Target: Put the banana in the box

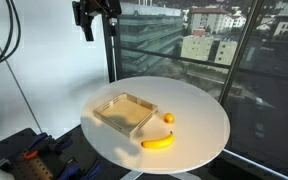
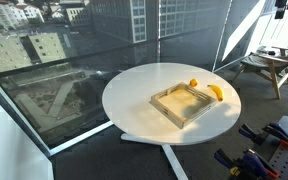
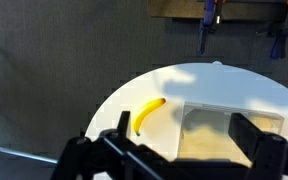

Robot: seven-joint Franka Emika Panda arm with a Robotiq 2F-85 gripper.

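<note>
The banana is small, curved and yellow and lies on the round white table just outside the box. It shows in both exterior views and in the wrist view. The box is a shallow square tan tray with nothing in it, seen also in an exterior view and in the wrist view. My gripper hangs high above the table, far from both, and is open and empty; in the wrist view its fingers frame the box.
A small round orange fruit sits beside the box, next to the banana. Large windows stand behind the table. A wooden armchair stands on the floor near it, and clamps are fixed to a workbench beside it.
</note>
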